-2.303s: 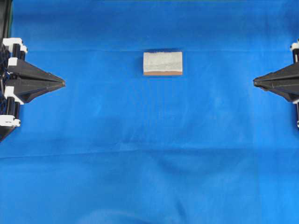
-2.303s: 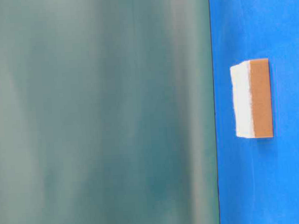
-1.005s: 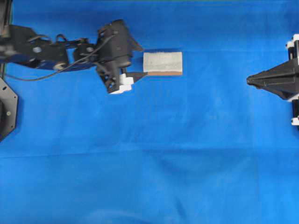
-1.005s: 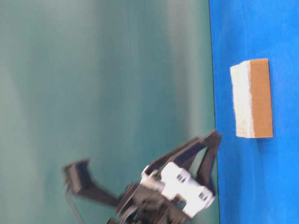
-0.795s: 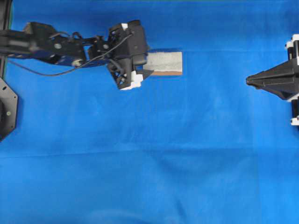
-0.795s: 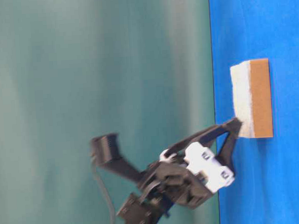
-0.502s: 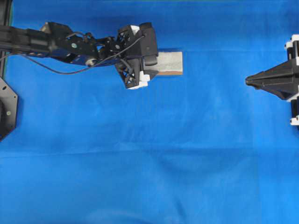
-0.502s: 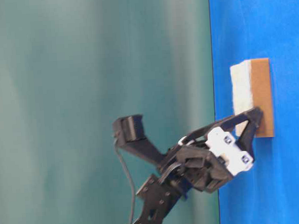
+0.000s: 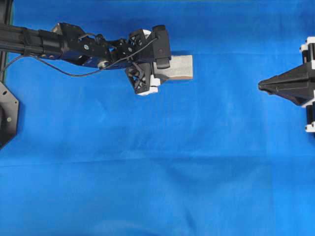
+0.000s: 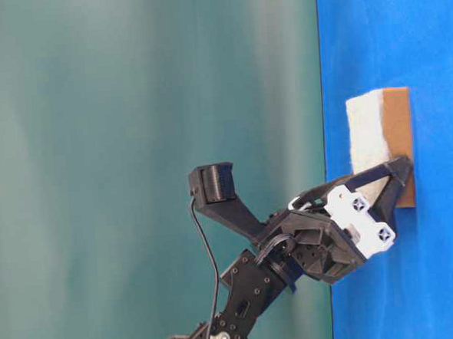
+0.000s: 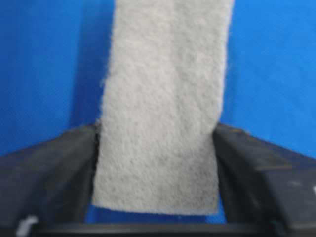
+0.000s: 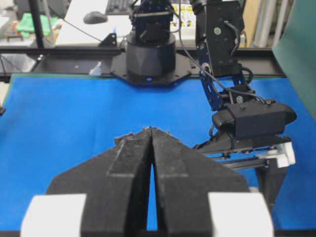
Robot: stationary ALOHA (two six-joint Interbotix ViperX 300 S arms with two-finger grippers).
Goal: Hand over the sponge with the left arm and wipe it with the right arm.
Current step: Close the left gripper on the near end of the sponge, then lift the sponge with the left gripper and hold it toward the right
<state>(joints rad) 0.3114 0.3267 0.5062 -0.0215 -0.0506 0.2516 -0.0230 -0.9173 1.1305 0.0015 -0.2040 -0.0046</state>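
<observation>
- Right now the sponge [image 9: 178,67] lies flat on the blue cloth [image 9: 157,162], far side of centre.
- Left claw [image 9: 156,69] pinches its near end, a finger [image 11: 54,173] against each side.
- Right claw [image 9: 261,85] hangs well apart, fingers pressed together.

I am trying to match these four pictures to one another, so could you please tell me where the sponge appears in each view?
Overhead: sponge upper centre, its left end under the left claw.
Table-level: right side, lying flat on the blue cloth.
Left wrist: centre, running to the top edge, between the two fingers.
Right wrist: not visible; the right claw hides that spot.
Shared landmark: the blue cloth.
</observation>
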